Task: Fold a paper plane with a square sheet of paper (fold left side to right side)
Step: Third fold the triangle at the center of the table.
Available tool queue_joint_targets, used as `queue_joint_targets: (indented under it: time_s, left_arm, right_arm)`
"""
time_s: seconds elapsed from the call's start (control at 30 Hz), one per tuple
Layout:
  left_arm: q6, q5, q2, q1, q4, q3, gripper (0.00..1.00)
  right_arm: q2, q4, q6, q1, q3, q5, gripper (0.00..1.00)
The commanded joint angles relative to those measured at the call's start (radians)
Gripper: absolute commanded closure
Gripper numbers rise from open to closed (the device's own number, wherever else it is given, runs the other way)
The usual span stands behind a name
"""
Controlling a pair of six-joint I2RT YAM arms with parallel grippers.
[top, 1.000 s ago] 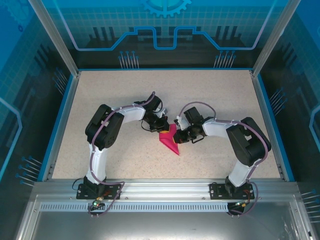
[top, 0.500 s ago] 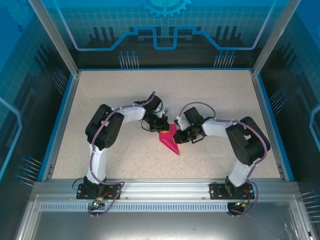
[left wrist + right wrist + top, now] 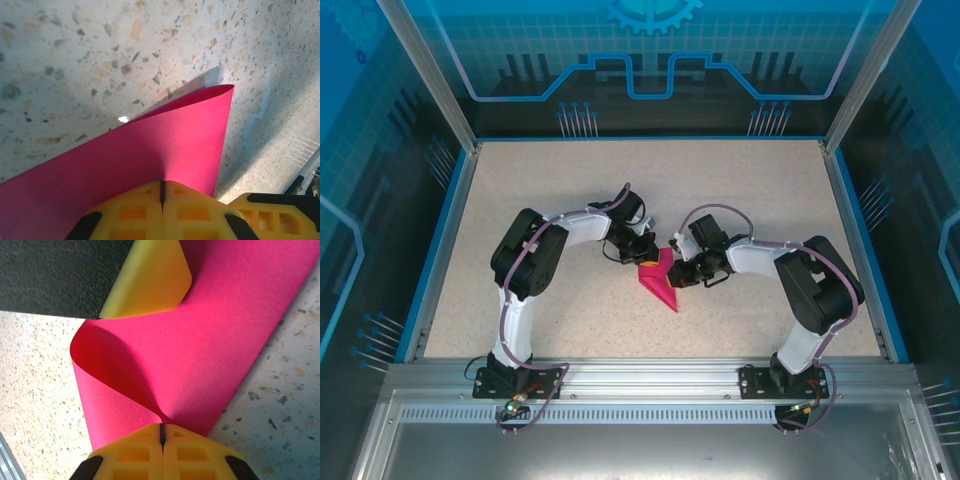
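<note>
The magenta-pink sheet of paper (image 3: 661,280) lies mid-table as a folded wedge with its point toward the near edge. My left gripper (image 3: 642,256) is at its far-left edge and my right gripper (image 3: 678,268) at its right edge, tips close together. In the left wrist view the yellow fingers (image 3: 130,212) are shut, and the paper (image 3: 150,155) runs into their tip seam. In the right wrist view the gripper (image 3: 161,427) is shut, pinching a curled-over fold of the paper (image 3: 210,340). The left gripper's yellow fingertip (image 3: 150,280) rests over the paper's far part.
The speckled beige table (image 3: 550,190) is ringed by a blue rim (image 3: 438,240) and transparent walls. An aluminium rail (image 3: 650,385) at the near edge carries both arm bases. Open table surface lies all round the paper.
</note>
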Motion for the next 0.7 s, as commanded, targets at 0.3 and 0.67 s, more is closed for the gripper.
queue_joint_targets:
  time_s: [0.3,0.67]
  left_arm:
    - [0.026,-0.04,0.04,-0.022,-0.052,-0.008,0.95]
    - [0.085,-0.045,-0.067,-0.002,-0.14,0.101,0.73]
  right_arm:
    - [0.058,-0.045,0.002,-0.012,0.023,-0.011,1.0]
    - [0.072,-0.117,-0.011,-0.009,0.023,0.011,1.0]
